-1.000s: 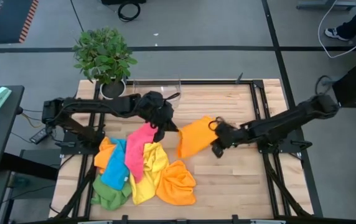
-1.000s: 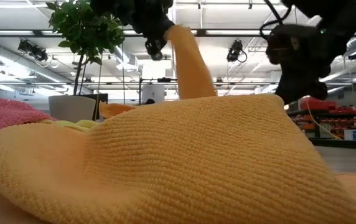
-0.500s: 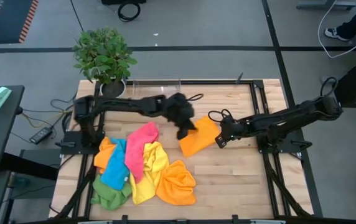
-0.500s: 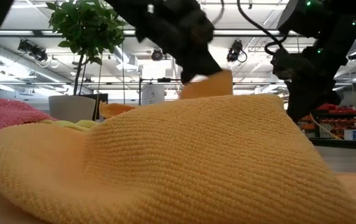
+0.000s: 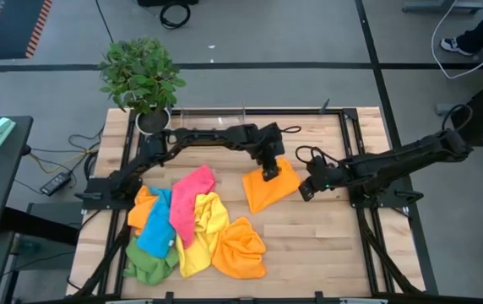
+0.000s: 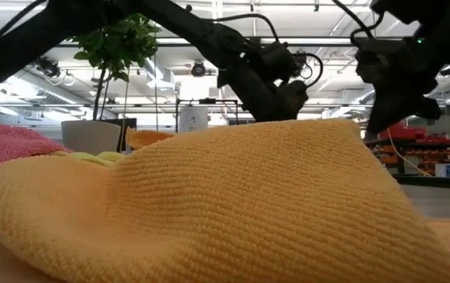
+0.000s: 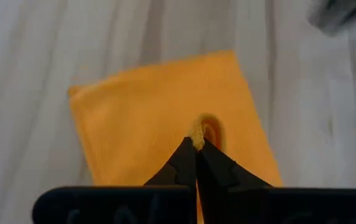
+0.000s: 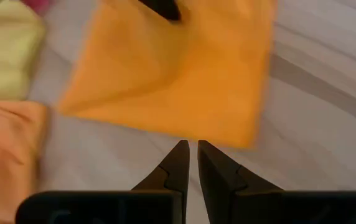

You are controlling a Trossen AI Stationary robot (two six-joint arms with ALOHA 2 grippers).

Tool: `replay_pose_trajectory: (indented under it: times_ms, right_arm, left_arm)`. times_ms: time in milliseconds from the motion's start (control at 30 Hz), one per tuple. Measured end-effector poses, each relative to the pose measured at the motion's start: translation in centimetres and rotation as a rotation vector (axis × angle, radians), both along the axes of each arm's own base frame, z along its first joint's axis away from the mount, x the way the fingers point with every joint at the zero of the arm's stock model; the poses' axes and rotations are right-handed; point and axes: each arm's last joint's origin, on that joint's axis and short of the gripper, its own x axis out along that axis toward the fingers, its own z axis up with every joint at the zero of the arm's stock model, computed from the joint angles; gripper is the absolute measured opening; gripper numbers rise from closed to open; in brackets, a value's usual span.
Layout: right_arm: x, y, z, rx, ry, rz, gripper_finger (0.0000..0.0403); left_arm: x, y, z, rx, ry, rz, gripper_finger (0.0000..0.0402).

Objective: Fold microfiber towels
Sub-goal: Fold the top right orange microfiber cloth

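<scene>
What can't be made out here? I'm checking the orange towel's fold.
- Low view: the folded orange microfiber towel is hidden behind another orange towel filling the lower half of the frame.
- Left wrist view: the shut left gripper covers the pinched spot.
- Right wrist view: the towel's far edge is cut off.

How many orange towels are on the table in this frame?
3: a folded orange towel at the table's middle, under the left gripper; one at the pile's right edge; one at its left edge. Others may be buried.

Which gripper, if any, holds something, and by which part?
The left gripper pinches a small tuft near the middle of the folded orange towel. The right gripper holds nothing.
</scene>
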Motion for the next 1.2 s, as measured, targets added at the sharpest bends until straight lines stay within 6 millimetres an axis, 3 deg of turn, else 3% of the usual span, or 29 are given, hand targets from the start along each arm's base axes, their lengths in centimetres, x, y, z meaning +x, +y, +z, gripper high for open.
replay_pose_trajectory:
  times_ms: [167, 300, 533, 700, 833, 1033, 1133, 1200]
  right_arm:
    - [0.9, 1.0, 0.5, -0.036, -0.084, 0.111, 0.0041]
    - [0.6, 1.2, 0.0, -0.041, -0.035, 0.086, 0.0041]
    - [0.7, 1.0, -0.4, -0.048, -0.002, 0.076, 0.0041]
    - [0.5, 1.0, -0.3, -0.043, -0.002, 0.078, 0.0041]
    - [0.4, 1.0, -0.2, -0.038, -0.005, 0.075, 0.0041]
    - [0.5, 1.1, -0.2, -0.030, -0.016, 0.063, 0.0041]
    - [0.7, 0.9, -0.1, -0.017, -0.037, 0.043, 0.0041]
    - [1.0, 0.6, 0.1, -0.007, -0.068, 0.020, 0.0041]
  left_arm:
    - [0.5, 1.4, -0.6, 0.030, 0.022, 0.086, 0.0005]
    - [0.4, 2.2, -1.3, 0.017, 0.040, 0.118, 0.0007]
    - [0.5, 1.8, -1.3, 0.009, 0.025, 0.119, 0.0036]
    - [0.8, 1.4, -1.1, -0.002, 0.022, 0.128, 0.0078]
    - [0.6, 2.3, 1.1, 0.003, 0.019, 0.138, 0.0119]
    - [-1.1, 3.9, 7.9, 0.026, 0.073, 0.134, 0.0165]
    - [-3.0, 2.6, 9.7, 0.025, 0.198, 0.066, 0.0174]
    - [-5.0, 0.8, 9.7, 0.017, 0.342, -0.012, 0.0175]
